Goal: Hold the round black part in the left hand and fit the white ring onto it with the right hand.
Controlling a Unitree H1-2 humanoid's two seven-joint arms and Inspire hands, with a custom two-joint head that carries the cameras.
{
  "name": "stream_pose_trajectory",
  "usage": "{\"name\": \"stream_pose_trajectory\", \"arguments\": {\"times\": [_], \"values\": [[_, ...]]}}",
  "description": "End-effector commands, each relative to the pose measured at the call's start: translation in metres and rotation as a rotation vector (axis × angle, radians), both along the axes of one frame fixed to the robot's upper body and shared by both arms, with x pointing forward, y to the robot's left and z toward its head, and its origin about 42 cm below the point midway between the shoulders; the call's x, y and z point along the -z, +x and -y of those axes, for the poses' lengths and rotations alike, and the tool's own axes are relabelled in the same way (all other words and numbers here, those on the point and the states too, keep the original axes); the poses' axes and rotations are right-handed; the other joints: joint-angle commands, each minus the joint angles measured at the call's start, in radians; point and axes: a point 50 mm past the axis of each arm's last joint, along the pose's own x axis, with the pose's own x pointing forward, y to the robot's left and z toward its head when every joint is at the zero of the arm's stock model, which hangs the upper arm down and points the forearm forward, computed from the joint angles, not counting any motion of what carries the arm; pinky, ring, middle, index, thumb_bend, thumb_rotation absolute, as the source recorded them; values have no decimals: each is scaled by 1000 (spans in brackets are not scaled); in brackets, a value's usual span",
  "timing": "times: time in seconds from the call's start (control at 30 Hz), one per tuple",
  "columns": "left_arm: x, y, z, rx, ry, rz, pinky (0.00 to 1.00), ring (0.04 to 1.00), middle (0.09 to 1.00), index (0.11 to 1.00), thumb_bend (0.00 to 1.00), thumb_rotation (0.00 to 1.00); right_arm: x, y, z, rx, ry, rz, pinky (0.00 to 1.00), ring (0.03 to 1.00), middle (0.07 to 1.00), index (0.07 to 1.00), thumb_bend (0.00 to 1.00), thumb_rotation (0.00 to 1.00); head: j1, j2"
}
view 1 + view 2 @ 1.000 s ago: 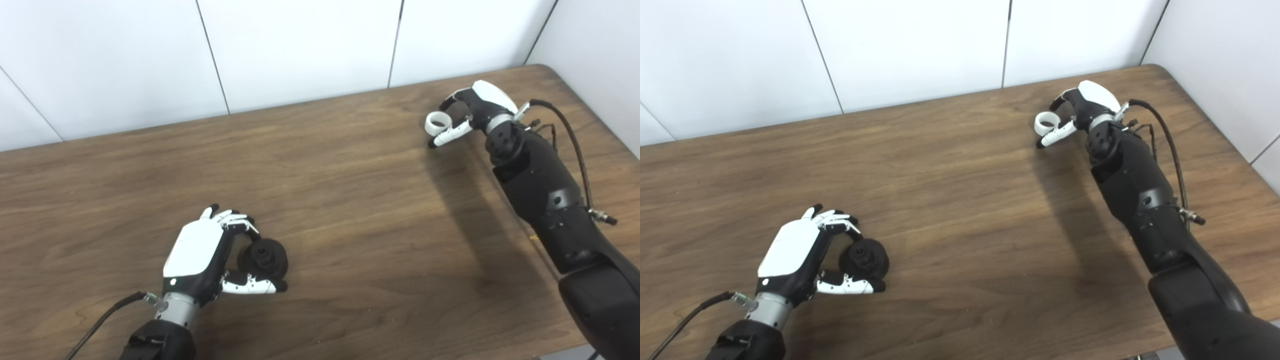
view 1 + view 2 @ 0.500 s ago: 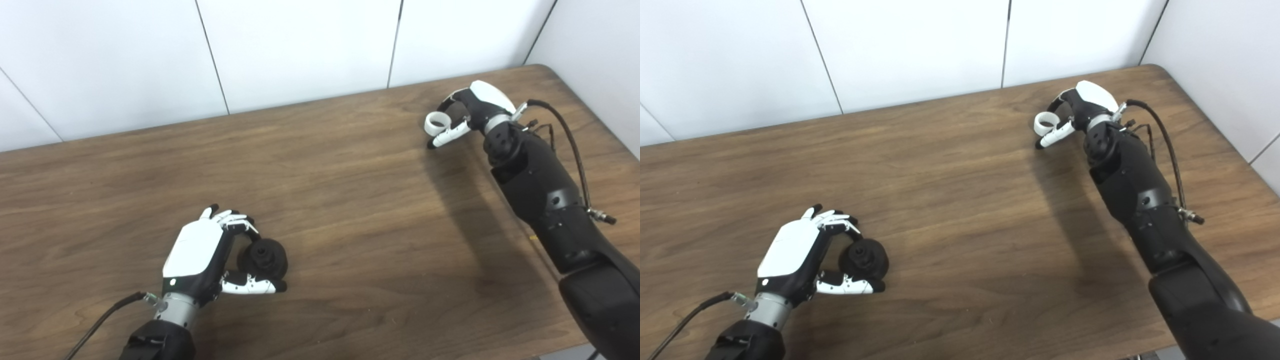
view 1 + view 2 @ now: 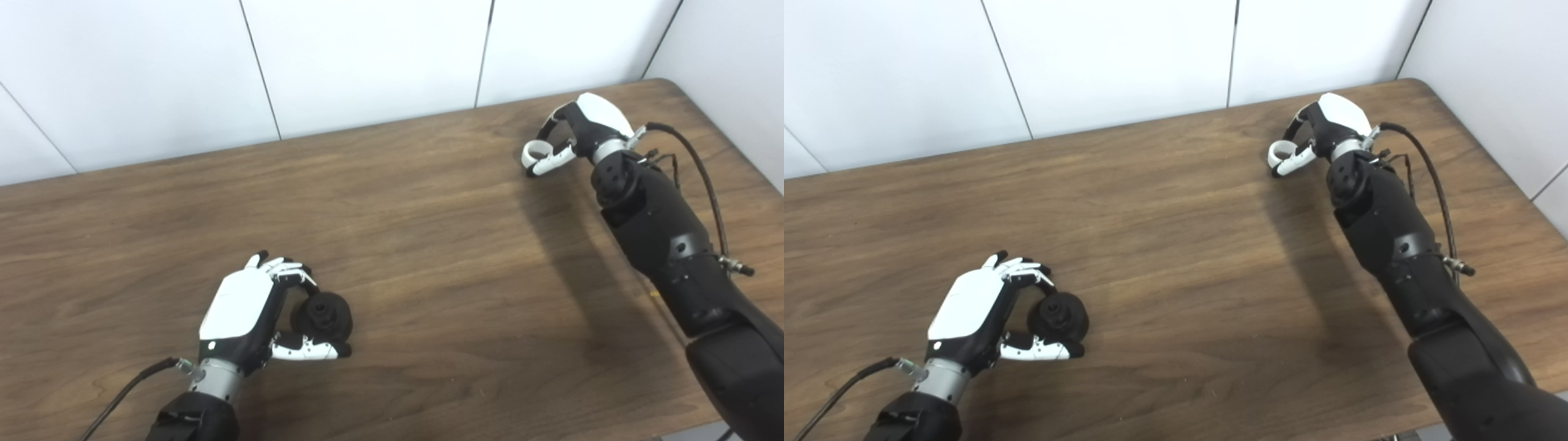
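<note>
Right hand's fingers around white ring; left hand (unmoved) gripping round black part.

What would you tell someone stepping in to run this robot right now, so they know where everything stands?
Left hand: shut on the round black part, low over the near left of the table.
Right hand: closed around the white ring at the far right of the table; whether the ring is lifted clear cannot be told.
Done: both pieces are in hand.
Left: bring the ring across to the black part and fit it on. The two are far apart.
</note>
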Motion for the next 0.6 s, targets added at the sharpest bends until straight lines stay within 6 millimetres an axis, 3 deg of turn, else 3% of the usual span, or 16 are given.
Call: {"name": "stream_pose_trajectory", "arguments": {"times": [0.0, 0.4, 0.57], "values": [[-1, -1, -4, 4, 29, -7, 995, 877, 784, 485, 522, 54, -28, 6, 8, -11, -43, 94, 1000, 951, 843, 487, 521, 128, 1, 1], [-1, -2, -4, 5, 30, 1, 994, 874, 782, 485, 522, 54, -24, -1, 12, -42, -66, 87, 1000, 961, 850, 488, 521, 129, 12, 0], [-2, -3, -2, 8, 42, 7, 987, 871, 781, 485, 522, 53, -37, -12, -12, -150, -97, 124, 1000, 960, 847, 487, 522, 130, 33, 7]]}}
